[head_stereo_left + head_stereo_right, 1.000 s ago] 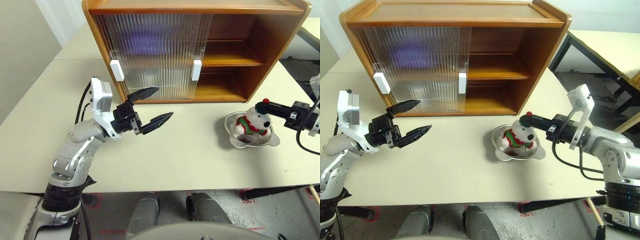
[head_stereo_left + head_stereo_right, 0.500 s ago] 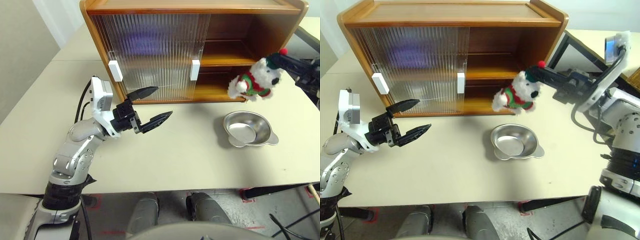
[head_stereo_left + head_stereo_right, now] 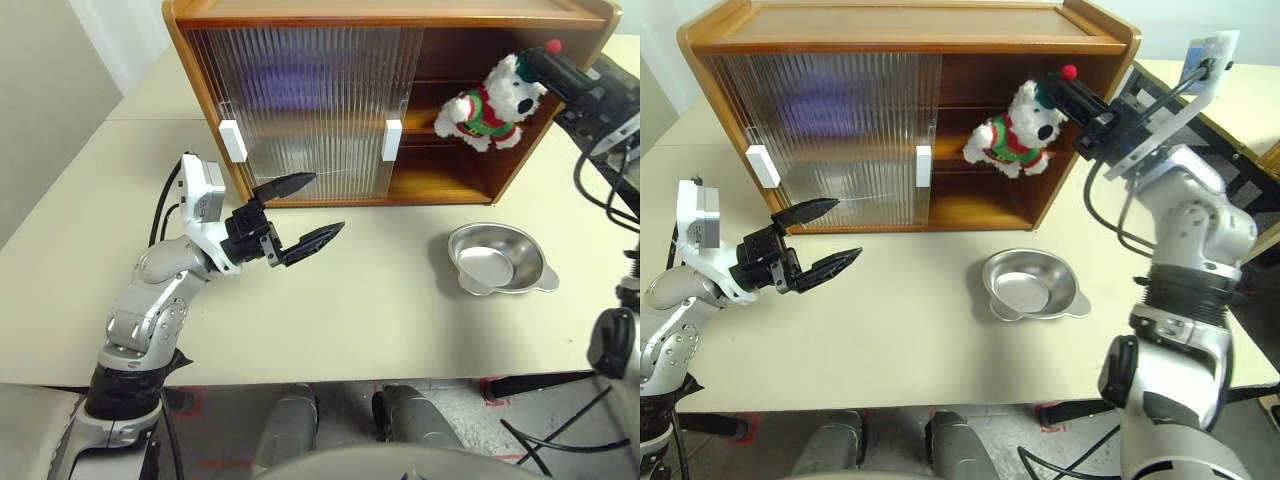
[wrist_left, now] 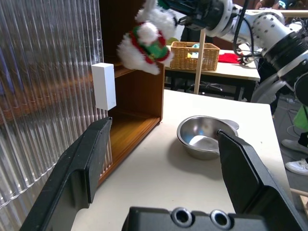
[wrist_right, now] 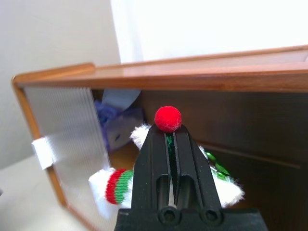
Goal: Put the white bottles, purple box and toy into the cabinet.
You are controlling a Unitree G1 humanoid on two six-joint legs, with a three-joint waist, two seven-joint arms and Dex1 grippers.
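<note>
A: Where's the toy (image 3: 1015, 128)?

B: Hanging by its hat from the right end effector (image 3: 1072, 93), clamped shut on it, at the cabinet's (image 3: 1040, 30) open side, level with the upper shelf.

A: Its lie?

B: Body slanting down and leftward, seemingly (depth is hard to judge) just outside. The left end effector (image 3: 300, 214), jaws apart, waits well away over the counter (image 3: 380, 310).

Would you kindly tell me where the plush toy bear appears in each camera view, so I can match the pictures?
Left eye view: the toy hangs at upper right, before the cabinet's open half.
Right eye view: toy, upper centre, at the upper shelf.
Left wrist view: toy, top centre.
Right wrist view: toy, behind the right gripper, which pinches its hat.
Shared landmark: the cabinet's white door handle.
</note>
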